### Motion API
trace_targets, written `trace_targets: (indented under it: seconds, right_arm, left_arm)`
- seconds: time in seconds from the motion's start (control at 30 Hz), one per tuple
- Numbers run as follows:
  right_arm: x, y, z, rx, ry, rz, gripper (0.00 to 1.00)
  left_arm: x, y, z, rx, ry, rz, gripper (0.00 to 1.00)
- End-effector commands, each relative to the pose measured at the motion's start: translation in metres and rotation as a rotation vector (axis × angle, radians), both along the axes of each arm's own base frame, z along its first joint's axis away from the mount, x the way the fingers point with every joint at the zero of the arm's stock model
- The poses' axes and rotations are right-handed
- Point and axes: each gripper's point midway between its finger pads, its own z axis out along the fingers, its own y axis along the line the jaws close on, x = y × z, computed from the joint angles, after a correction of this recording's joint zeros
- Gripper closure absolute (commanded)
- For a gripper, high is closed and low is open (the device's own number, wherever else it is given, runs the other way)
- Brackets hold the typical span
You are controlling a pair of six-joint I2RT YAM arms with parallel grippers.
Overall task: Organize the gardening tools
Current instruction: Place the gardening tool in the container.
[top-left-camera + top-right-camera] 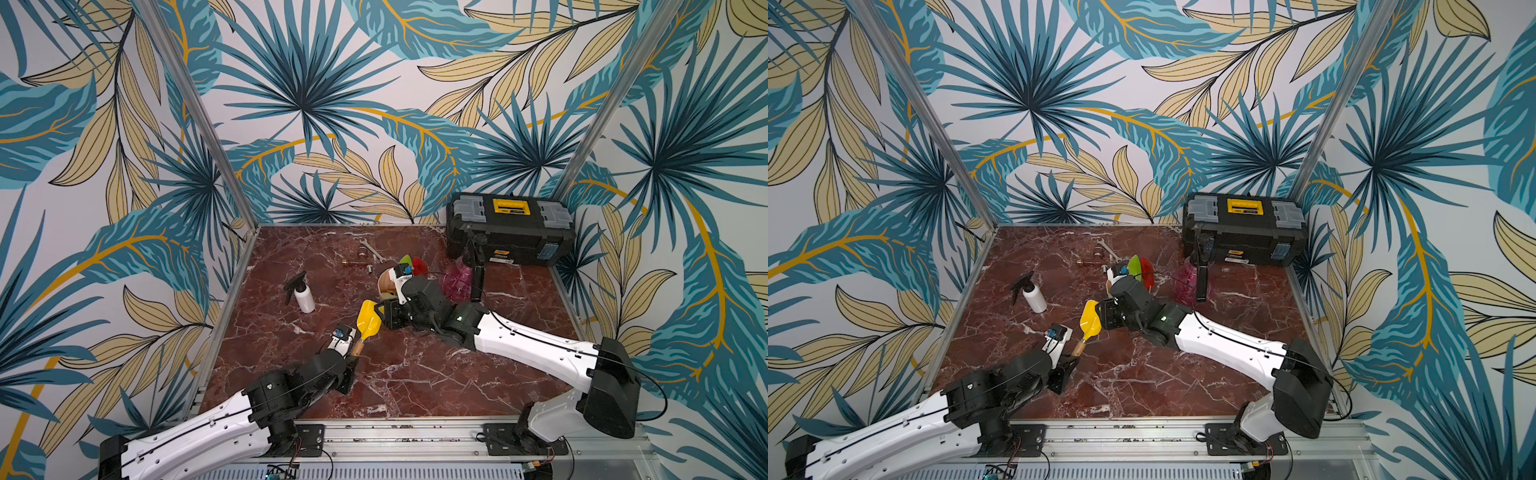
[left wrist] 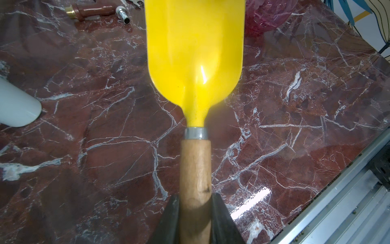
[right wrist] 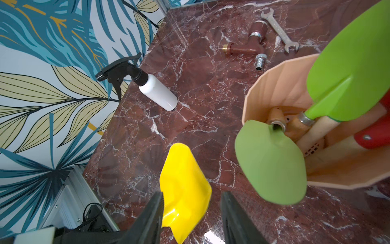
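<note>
Two grippers share the yellow trowel (image 1: 368,319) centre-frame: left gripper (image 2: 195,195) clamps its handle; right gripper (image 3: 192,194), parted round the blade, should pinch squarely.

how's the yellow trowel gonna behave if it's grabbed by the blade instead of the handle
Likely stiff: the yellow trowel holds straight out from the left gripper clamping its wooden handle. Its glossy curved blade may slip in the right gripper, open around it.

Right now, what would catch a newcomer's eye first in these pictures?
The yellow metal scoop with a wooden handle, mid-table: the left claw grips its handle, the open right claw flanks its blade. Behind it, a peach ribbed pot holds a lime-green-bladed tool and a red one.
</note>
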Motion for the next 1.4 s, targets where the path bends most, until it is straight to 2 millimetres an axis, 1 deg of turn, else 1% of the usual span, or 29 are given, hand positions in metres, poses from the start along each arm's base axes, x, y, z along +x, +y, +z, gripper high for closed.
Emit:
trace_targets:
  seconds: [0.0,0.07,0.13,0.23,0.37,0.4,0.47,0.6,0.7,0.77,0.8,0.83,0.9,0.97,1.0,1.2,1.3,1.37]
  right_arm:
    - [-0.008,0.006,-0.019,0.01,0.048,0.034,0.56]
    - [-0.009,0.006,-0.018,0.02,0.044,0.033,0.59]
    - [-0.009,0.007,-0.016,0.029,0.042,0.036,0.64]
    - [-0.009,0.009,-0.015,0.048,0.036,0.043,0.77]
    - [-0.008,0.012,-0.005,0.079,0.005,0.052,0.92]
    - [-0.007,0.011,-0.002,0.086,-0.004,0.05,0.96]
    - [-0.005,0.011,0.005,0.097,-0.028,0.047,1.0]
    - [-0.003,0.007,0.018,0.112,-0.083,0.046,1.0]
    - [0.0,0.004,0.033,0.127,-0.132,0.042,1.0]
    - [0.002,0.001,0.042,0.13,-0.168,0.038,1.0]
    - [0.003,-0.001,0.047,0.13,-0.186,0.03,1.0]
    - [0.005,-0.004,0.051,0.125,-0.207,0.023,1.0]
    - [0.011,-0.009,0.06,0.108,-0.249,0.003,1.0]
    - [0.018,-0.016,0.067,0.075,-0.295,-0.022,1.0]
    - [0.022,-0.02,0.073,0.057,-0.326,-0.04,1.0]
    - [0.049,-0.05,0.117,-0.06,-0.55,-0.174,1.0]
    - [0.063,-0.064,0.129,-0.135,-0.649,-0.255,1.0]
    - [0.068,-0.066,0.132,-0.17,-0.698,-0.275,1.0]
  left_arm:
    - [0.005,-0.004,0.02,-0.063,-0.059,0.008,1.0]
    - [0.005,-0.004,0.022,-0.071,-0.065,0.007,1.0]
    - [0.005,-0.004,0.023,-0.078,-0.071,0.005,1.0]
    - [0.004,-0.004,0.023,-0.078,-0.069,0.0,1.0]
    - [0.005,-0.006,0.02,-0.082,-0.068,-0.004,1.0]
    - [0.005,-0.007,0.018,-0.082,-0.07,-0.007,0.98]
    - [0.005,-0.008,0.016,-0.08,-0.072,-0.01,0.92]
    - [0.005,-0.01,0.018,-0.084,-0.077,-0.021,0.76]
    - [0.005,-0.012,0.019,-0.09,-0.079,-0.028,0.53]
    - [0.004,-0.013,0.02,-0.099,-0.079,-0.037,0.36]
    - [0.004,-0.014,0.021,-0.105,-0.079,-0.037,0.26]
    - [0.004,-0.014,0.022,-0.109,-0.08,-0.036,0.19]
    - [0.004,-0.014,0.024,-0.122,-0.085,-0.035,0.09]
    - [0.005,-0.013,0.025,-0.131,-0.091,-0.028,0.02]
    - [0.005,-0.013,0.025,-0.136,-0.095,-0.026,0.0]
    - [0.004,-0.009,0.022,-0.136,-0.087,-0.011,0.0]
    - [0.005,-0.008,0.024,-0.138,-0.09,-0.003,0.0]
    - [0.006,-0.008,0.024,-0.138,-0.094,0.002,0.0]
